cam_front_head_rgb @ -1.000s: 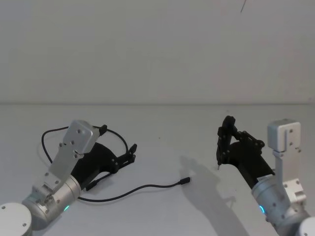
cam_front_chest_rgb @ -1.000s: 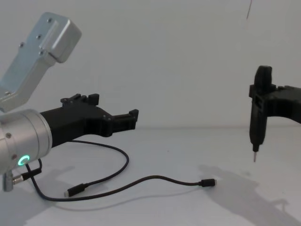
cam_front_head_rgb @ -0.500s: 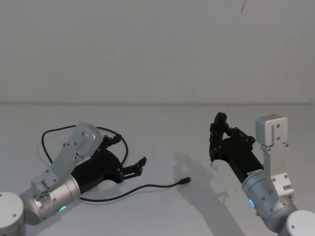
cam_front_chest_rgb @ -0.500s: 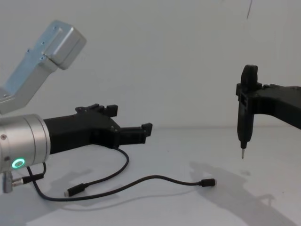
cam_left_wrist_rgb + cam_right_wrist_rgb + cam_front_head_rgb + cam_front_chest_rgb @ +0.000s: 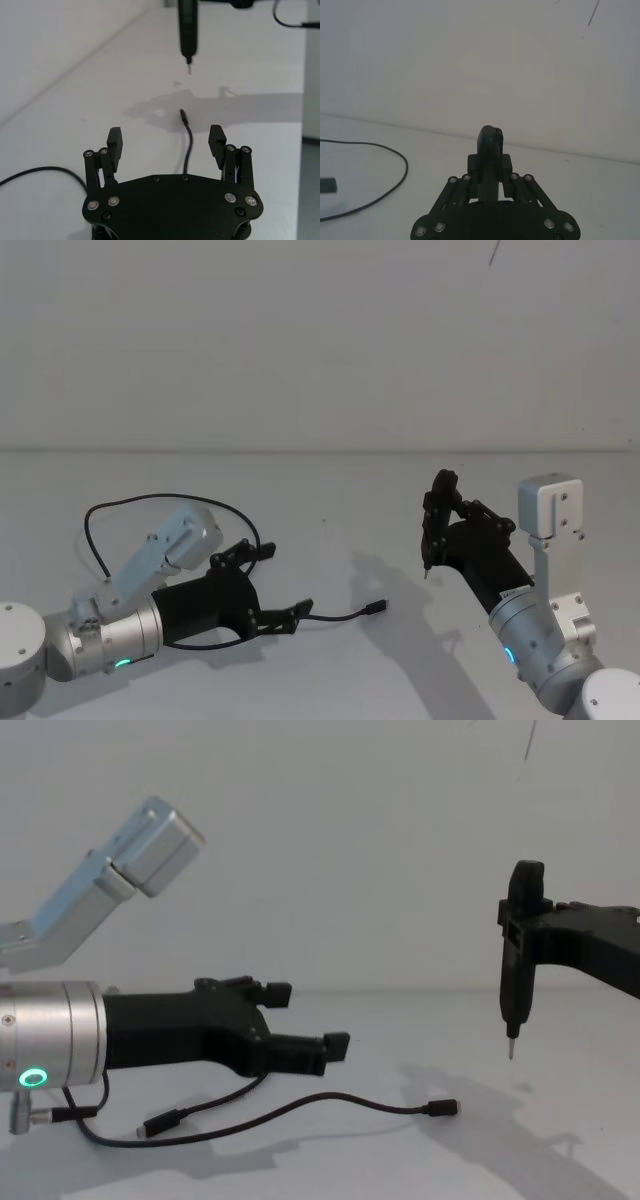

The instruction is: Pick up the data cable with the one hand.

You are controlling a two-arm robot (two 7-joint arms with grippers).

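The place looks like a robotics laboratory or test bench: a plain white table (image 5: 330, 510) stands against a bare white wall (image 5: 320, 340), and the silver left arm (image 5: 100, 645) and right arm (image 5: 540, 640), each with a glowing ring, reach over it.

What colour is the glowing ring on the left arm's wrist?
Green; the small glowing ring on the silver wrist cylinder shows best in the chest view.

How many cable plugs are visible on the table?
2. One plug lies toward the middle, beyond the open left claw; the other plug lies nearer the robot, under the left arm. None seems hidden.
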